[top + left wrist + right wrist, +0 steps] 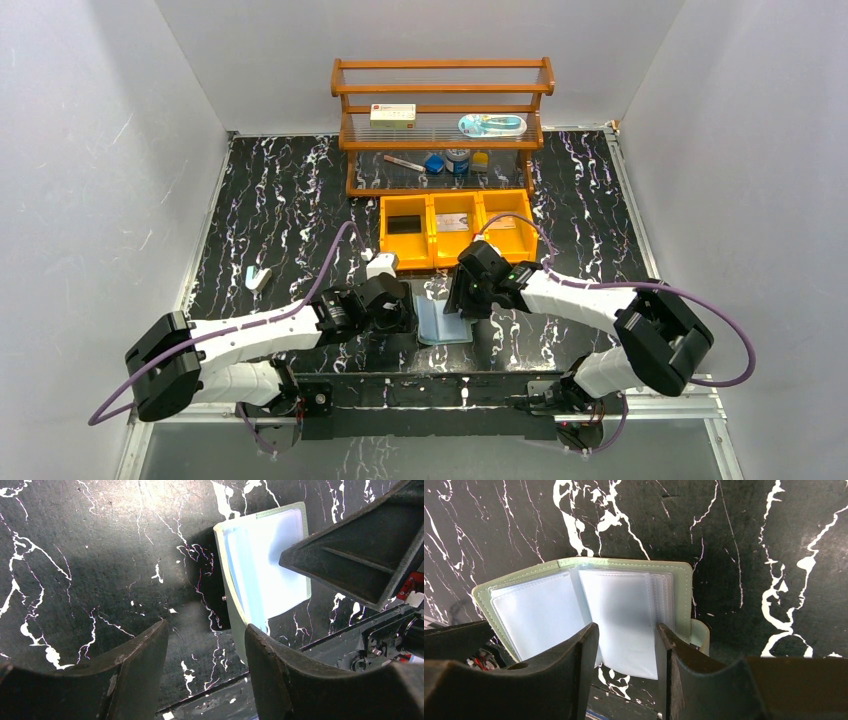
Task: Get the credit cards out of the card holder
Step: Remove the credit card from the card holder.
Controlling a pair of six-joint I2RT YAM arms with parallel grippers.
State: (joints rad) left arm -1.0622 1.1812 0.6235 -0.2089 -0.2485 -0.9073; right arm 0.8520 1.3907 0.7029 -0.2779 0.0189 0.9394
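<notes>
The green wallet lies open on the black marble surface between the two arms, pale sleeves facing up. The left pincer gapes wide and empty just beside it. The right pincer hangs part-open over the sleeves, possibly touching one. A dark card sits in the leftmost orange bin.

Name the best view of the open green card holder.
Right wrist: the sage-green bifold card holder lies open, both pale inner pages facing the camera. Left wrist shows the holder partly hidden; top shows the holder as a small patch.
</notes>
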